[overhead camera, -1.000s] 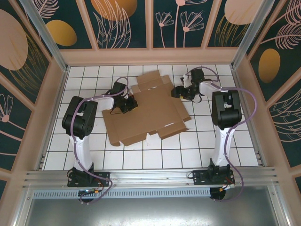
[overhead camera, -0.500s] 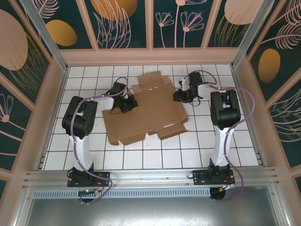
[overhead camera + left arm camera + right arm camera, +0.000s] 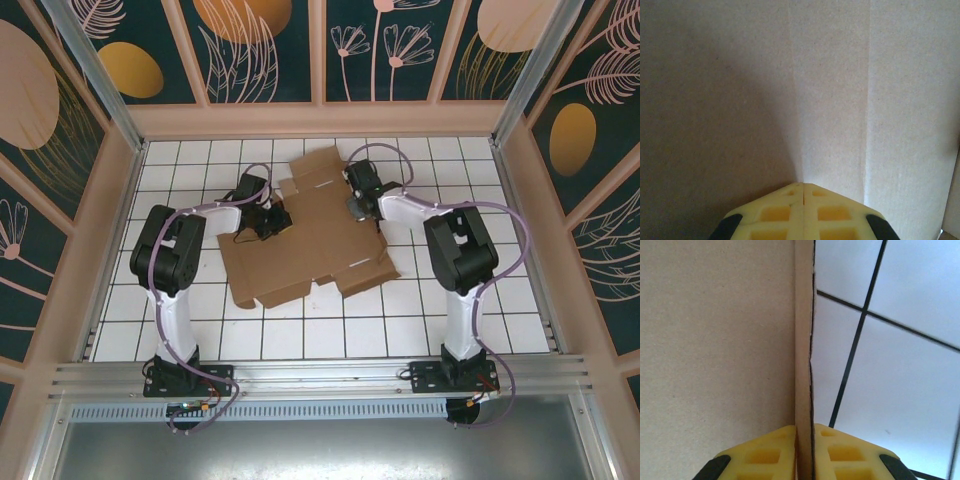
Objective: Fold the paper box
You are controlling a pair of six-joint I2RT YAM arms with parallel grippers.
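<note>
The right end effector (image 3: 805,429) clamps one edge of the paper box (image 3: 310,245); the left end effector (image 3: 803,185), closed and empty, rests against its face.
The pinch likely readies that side for lifting while the left pins the sheet to the tiled worktop (image 3: 400,320), between the arms. Unfolded, it forms no cavity and holds nothing.

A brightly lit white-tiled floor (image 3: 300,335) sits enclosed by dark teal wall panels (image 3: 400,45) painted with pale leaves and orange ovals, set in peach-coloured frames (image 3: 320,118), with a metal rail (image 3: 320,375) along the near edge.
</note>
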